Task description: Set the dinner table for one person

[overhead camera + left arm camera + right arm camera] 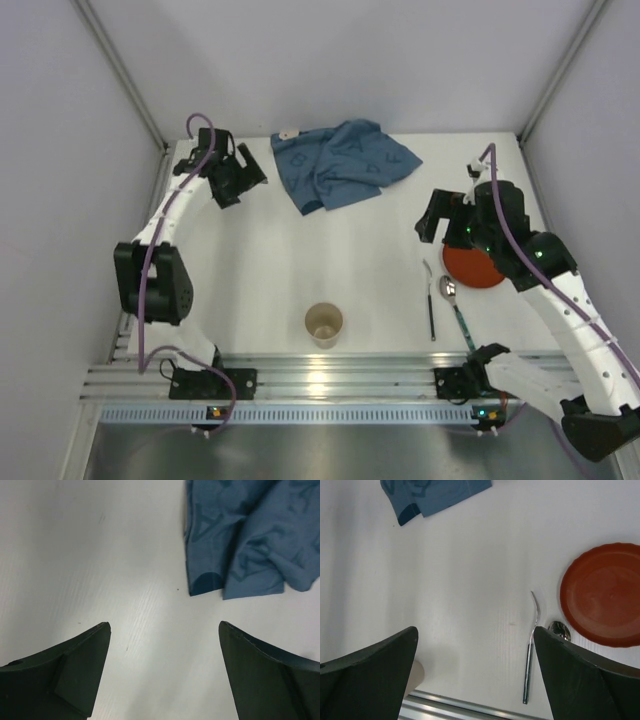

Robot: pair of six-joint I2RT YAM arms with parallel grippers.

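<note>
Top external view: the white table point(270, 265) takes up the whole workspace, with a ribbed metal rail point(330, 385) running along the near edge by the arm bases. A crumpled blue cloth point(345, 165) lies at the far side, around the middle. A paper cup point(324, 325) stands upright close to the rail, roughly centre.

Over on the right there's a red plate point(470, 270), partly hidden under the right arm. Just left of it a spoon point(455, 305) and a fork point(430, 312) lie side by side, handles toward the rail. The spoon's bowl sits right at the plate's rim, but I can't tell if they touch.

The left gripper point(164, 625) hovers at the far left beside the cloth, fingers spread, nothing between them but bare table. The right gripper point(475, 630) hangs just left of the plate, also spread wide and empty.
</note>
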